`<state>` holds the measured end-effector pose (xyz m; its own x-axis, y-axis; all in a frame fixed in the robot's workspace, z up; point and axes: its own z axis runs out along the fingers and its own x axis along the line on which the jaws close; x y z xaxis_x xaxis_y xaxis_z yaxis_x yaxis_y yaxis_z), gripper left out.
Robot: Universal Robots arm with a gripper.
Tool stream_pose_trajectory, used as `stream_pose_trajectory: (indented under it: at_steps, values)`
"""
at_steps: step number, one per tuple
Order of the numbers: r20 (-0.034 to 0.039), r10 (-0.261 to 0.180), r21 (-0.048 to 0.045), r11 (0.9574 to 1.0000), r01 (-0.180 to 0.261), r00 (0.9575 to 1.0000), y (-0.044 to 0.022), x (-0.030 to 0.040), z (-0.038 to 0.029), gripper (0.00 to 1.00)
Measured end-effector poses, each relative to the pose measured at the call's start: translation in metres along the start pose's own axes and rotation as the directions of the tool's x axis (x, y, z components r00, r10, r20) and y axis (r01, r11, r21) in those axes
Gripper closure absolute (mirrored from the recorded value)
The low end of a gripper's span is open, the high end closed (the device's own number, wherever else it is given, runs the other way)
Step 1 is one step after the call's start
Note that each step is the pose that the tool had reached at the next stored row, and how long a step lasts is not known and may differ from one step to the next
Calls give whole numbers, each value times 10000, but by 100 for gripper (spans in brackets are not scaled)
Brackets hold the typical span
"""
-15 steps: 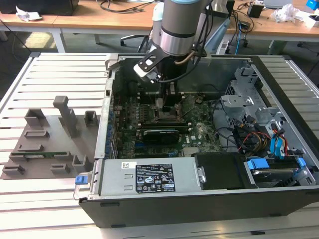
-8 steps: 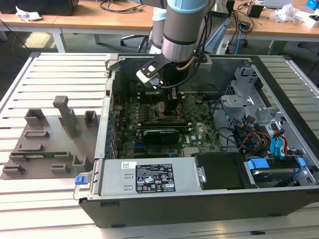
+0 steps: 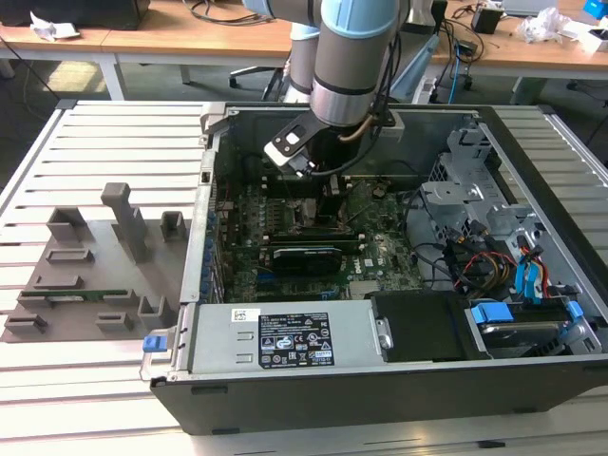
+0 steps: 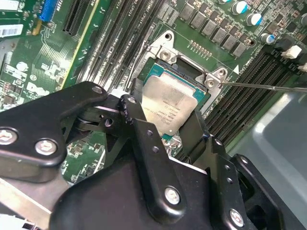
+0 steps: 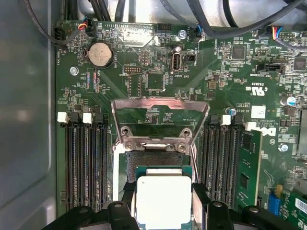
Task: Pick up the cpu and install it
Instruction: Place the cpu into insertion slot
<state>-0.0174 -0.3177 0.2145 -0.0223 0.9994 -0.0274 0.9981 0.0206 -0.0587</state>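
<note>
Silvery-grey square cpu (image 5: 163, 201), pinched in the black claw (image 4: 162, 115), hovers over the open metal-framed socket (image 5: 153, 160) inside the black computer case (image 3: 380, 399), where a tilted or offset descent could bend the contacts, with the raised steel load plate (image 5: 160, 112) and black memory slots (image 5: 86, 163) crowding close.

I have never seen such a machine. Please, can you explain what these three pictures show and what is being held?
It is a robot arm reaching into an open computer case on a slatted table. The exterior view looks from outside; both wrist views come from cameras riding on the arm, looking at the green motherboard. Its black hand grips the cpu, a silvery square chip, by two sides, at the open socket, whose metal frame is lifted.
</note>
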Motion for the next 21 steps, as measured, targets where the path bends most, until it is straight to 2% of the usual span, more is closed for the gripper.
stream_pose_trajectory:
  at_steps: [8, 14, 21]
  values:
    - [0, 6, 0, 10000, -6, 10000, 22, 22, 113, 45]
    - [-4, 77, 2, 10000, -77, 10000, 26, 56, 156, 45]
    - [-3, 118, 4, 9999, -118, 9999, 50, 57, 178, 45]
